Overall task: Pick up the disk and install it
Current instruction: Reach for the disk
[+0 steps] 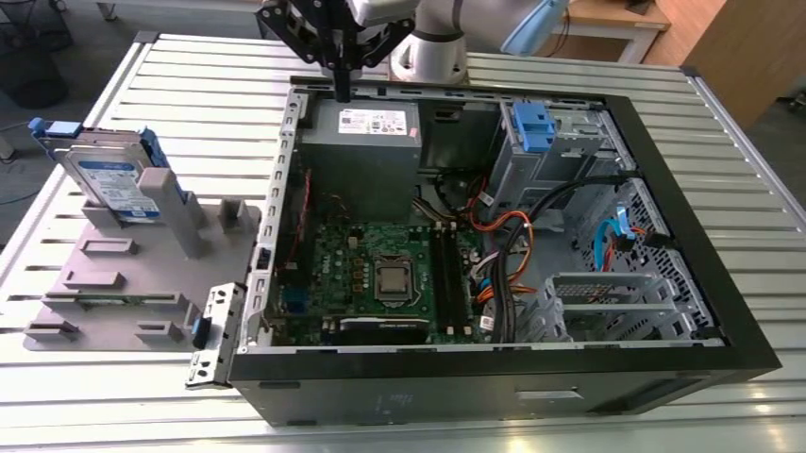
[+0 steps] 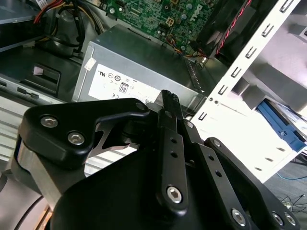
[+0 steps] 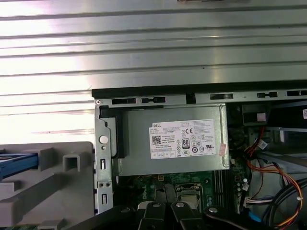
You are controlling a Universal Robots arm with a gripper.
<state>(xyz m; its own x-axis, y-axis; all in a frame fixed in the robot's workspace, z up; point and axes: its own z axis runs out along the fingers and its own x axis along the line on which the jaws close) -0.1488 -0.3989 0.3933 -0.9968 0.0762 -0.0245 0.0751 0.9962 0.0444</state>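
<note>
The gripper (fingers pinched together, empty) hangs over the power supply, well apart from the disk near the tabletop's edge, so a clean grab likely needs squaring to its faces.

Arm: pale grey-white tube segments, light-blue joint cap. Claw is matte black linkage bars with silver socket-head screws and a ribbed tip, on a brushed grey metal wrist mount.

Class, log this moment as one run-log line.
gripper: shut, empty, above grey metal power-supply box | silver rectangular disk, blue rails: standing in grey holder, ungrasped
</note>
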